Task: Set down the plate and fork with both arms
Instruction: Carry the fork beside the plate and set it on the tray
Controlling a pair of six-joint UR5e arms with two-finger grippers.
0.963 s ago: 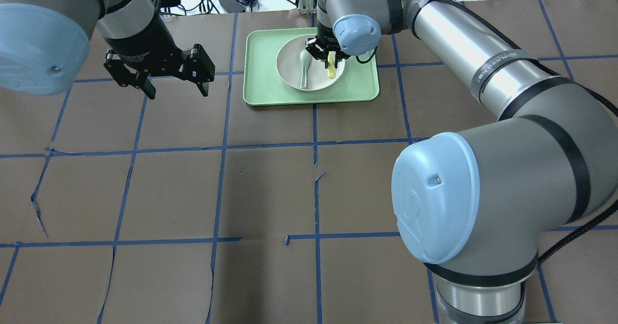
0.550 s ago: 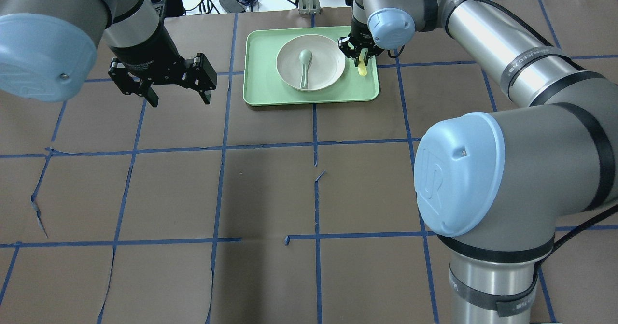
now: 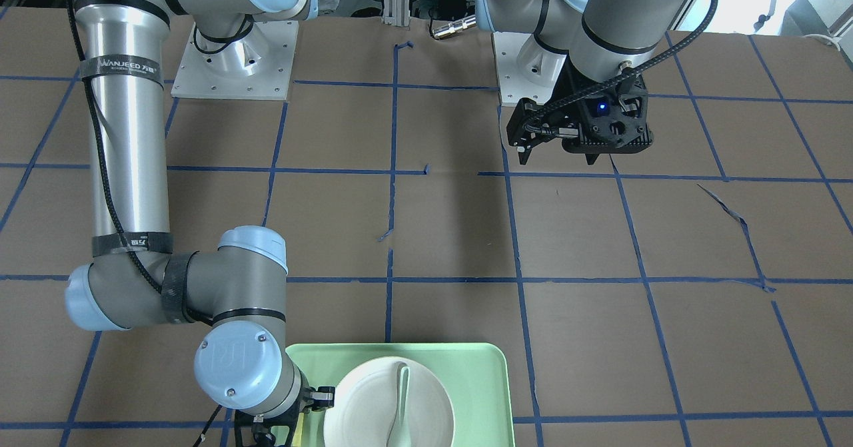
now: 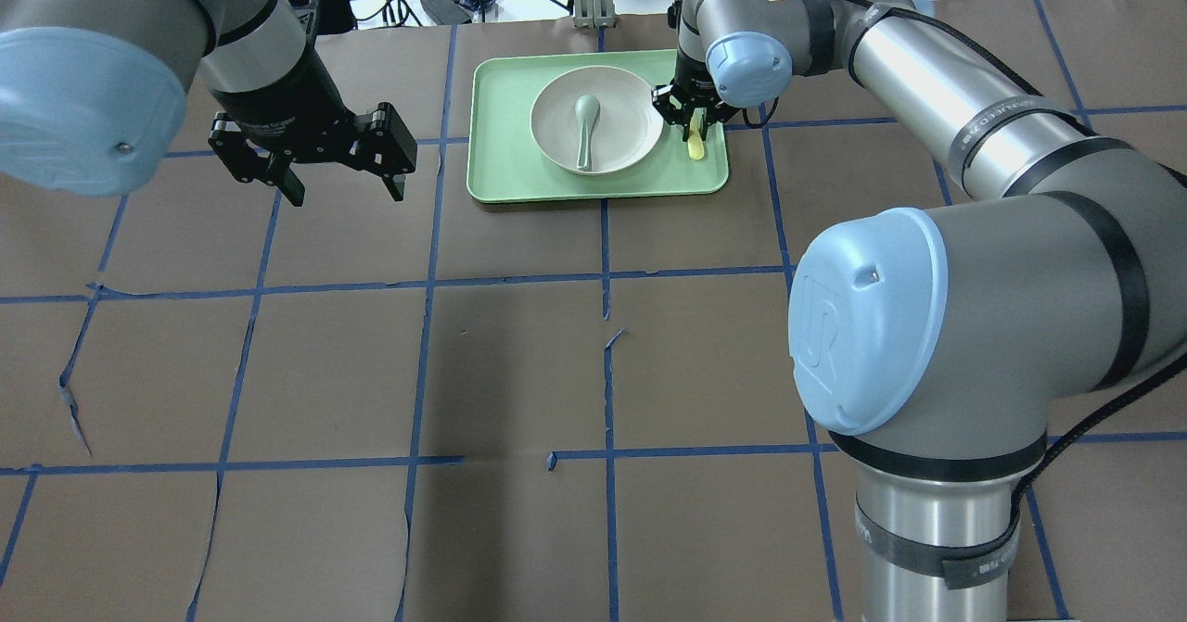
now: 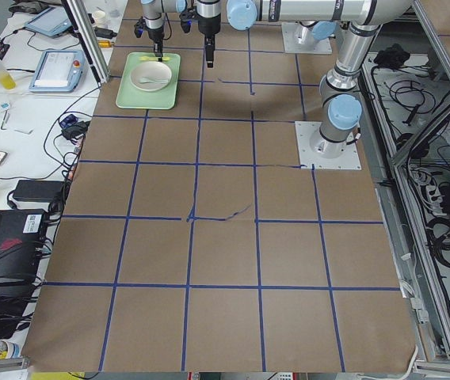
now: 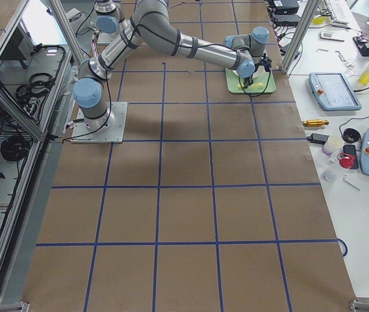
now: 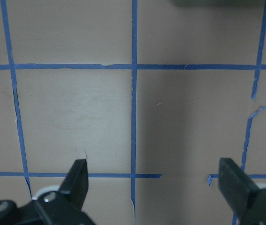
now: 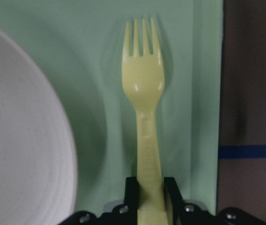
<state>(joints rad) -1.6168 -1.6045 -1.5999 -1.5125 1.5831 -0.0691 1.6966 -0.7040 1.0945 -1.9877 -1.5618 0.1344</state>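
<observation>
The off-white plate (image 4: 629, 110) lies in the mint-green tray (image 4: 505, 168) with a grey-green spoon (image 4: 584, 126) in it. My right gripper (image 4: 692, 121) is shut on the handle of the pale-yellow fork (image 4: 695, 145), just right of the plate over the tray's right strip. In the right wrist view the fork (image 8: 143, 79) points tines away, low over the tray (image 8: 100, 93), beside the plate rim (image 8: 25, 122). I cannot tell whether it touches the tray. My left gripper (image 4: 345, 194) is open and empty, above the table left of the tray. It also shows in the left wrist view (image 7: 152, 168).
The tray sits at the far middle of the brown table, which is marked with blue tape lines (image 4: 427, 279). Cables and a power brick (image 4: 445, 1) lie beyond the far edge. In the front-facing view the tray (image 3: 480, 380) is at the bottom and my left gripper (image 3: 556, 160) is at upper right.
My right gripper has carried the fork from over the plate to the tray's right strip. The left gripper has shifted slightly and stays open.
</observation>
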